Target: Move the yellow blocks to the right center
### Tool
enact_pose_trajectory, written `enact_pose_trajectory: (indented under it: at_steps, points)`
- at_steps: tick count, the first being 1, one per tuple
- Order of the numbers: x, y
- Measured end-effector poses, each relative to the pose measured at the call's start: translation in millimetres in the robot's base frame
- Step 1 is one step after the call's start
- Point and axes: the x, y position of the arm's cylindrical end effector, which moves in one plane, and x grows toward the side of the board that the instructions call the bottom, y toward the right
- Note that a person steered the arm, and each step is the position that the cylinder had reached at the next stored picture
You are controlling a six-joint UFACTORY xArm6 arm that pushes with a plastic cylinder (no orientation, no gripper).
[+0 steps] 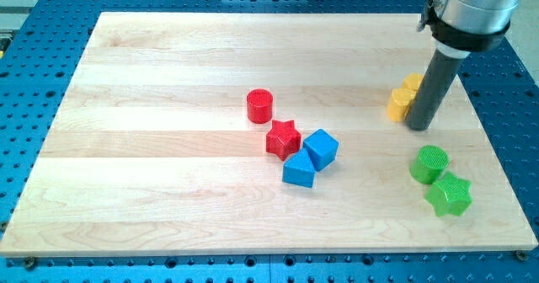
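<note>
On the pale wooden tabletop, my tip, a bare rod with no hand to open, touches two yellow blocks; also two red, two blue, two green.

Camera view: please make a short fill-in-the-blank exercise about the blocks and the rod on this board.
1. My tip touches the ____ blocks on their right side.
2. The red star lies just below the red ____.
3. Two ____ blocks sit near the view's bottom right.
4. The two blue blocks lie right of the red ____.

Missing words: yellow; cylinder; green; star
</note>
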Motion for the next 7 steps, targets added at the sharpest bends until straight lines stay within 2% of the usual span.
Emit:
enact_pose_trajectory:
  at_steps: [1, 2, 3, 4, 6, 7]
  points:
    - [7.3, -23.9]
    - [-32.2, -12.3]
    - [-28.7, -18.9]
    - [-13.3, -61.0]
    - [-13.5, -63.1]
    - [-13.5, -91.5]
